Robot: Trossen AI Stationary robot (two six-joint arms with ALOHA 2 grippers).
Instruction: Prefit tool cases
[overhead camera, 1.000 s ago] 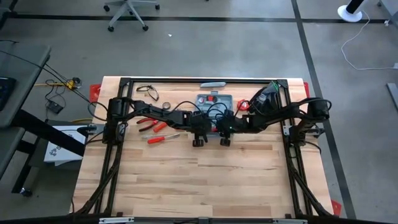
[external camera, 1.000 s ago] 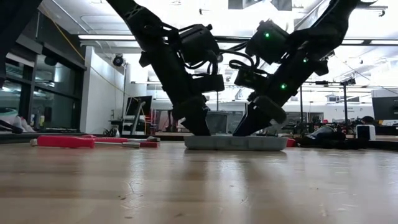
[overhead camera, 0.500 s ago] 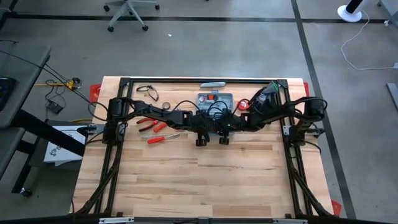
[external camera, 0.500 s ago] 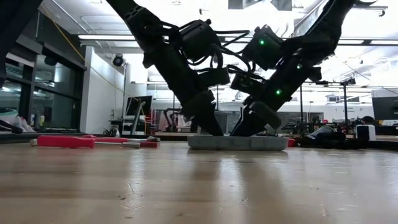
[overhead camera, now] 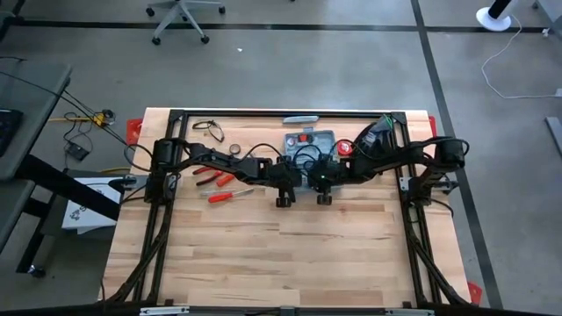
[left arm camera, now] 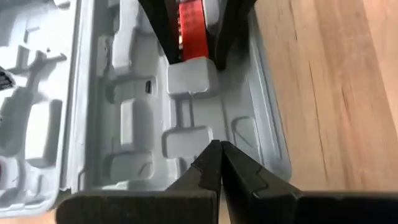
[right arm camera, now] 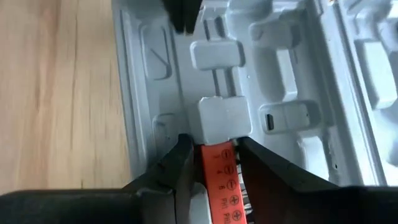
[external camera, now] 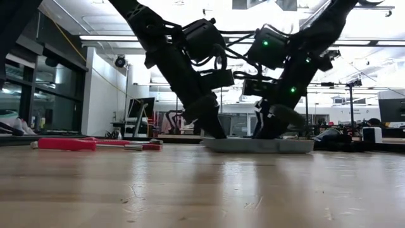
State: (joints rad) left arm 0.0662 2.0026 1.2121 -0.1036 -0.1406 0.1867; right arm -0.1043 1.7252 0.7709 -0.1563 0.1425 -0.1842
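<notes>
Right gripper (right arm camera: 214, 152): fingers spread, clasping a red bit holder (right arm camera: 224, 180) and setting it into the moulded tray of the open tool case (left arm camera: 93, 118). Left gripper (left arm camera: 219, 152): fingers pressed together, empty, tip over the same tray, facing the right one. The case lies at the table's (overhead camera: 263, 263) far centre. Red-handled tools (overhead camera: 219, 180) lie left of it.
</notes>
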